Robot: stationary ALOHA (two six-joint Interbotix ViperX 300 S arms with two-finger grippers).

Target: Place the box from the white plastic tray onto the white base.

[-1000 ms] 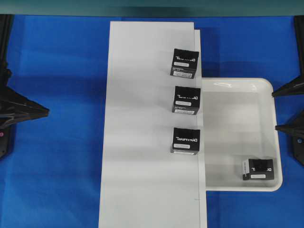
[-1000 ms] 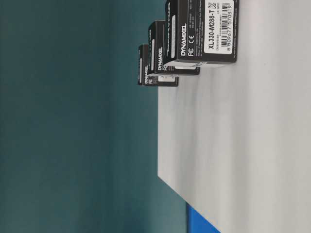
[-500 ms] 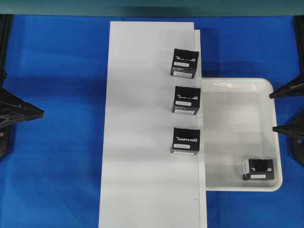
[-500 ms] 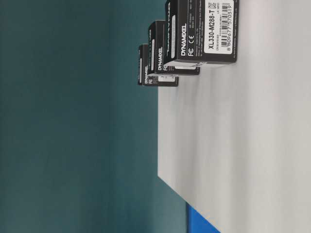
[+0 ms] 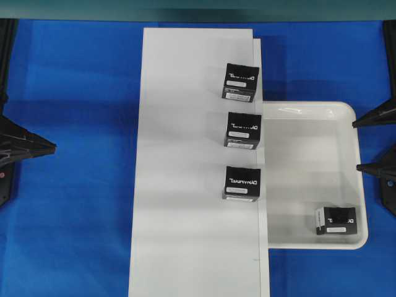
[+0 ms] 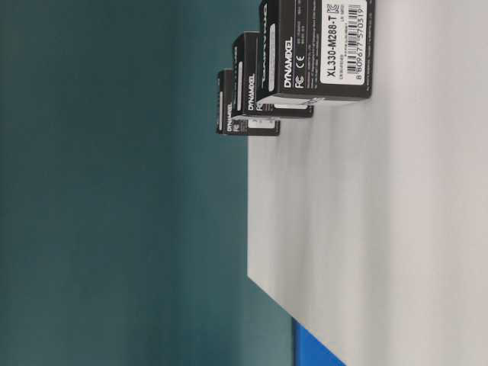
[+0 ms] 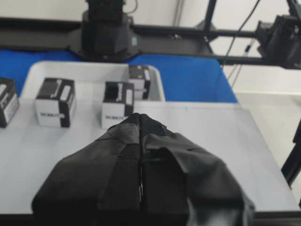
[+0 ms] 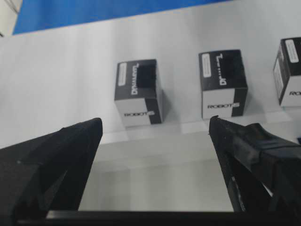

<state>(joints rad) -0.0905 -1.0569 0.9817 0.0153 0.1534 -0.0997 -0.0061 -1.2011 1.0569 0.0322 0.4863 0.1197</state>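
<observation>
Black box [image 5: 336, 220] lies in white tray [image 5: 309, 241]; left claw [image 7: 140, 117] pressed together, right claw [image 8: 155, 129] apparently spread wide.

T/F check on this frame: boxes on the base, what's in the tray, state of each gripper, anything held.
1. Three boxes stand on the white base. True.
2. The white plastic tray holds two boxes. False: only one box, in its near right corner.
3. The left gripper is open. False: its jaws are pressed together.
4. The right gripper is open and holds nothing. True.
5. The right gripper grips the tray's box. False: it is at the tray's right edge, clear of the box.
</observation>
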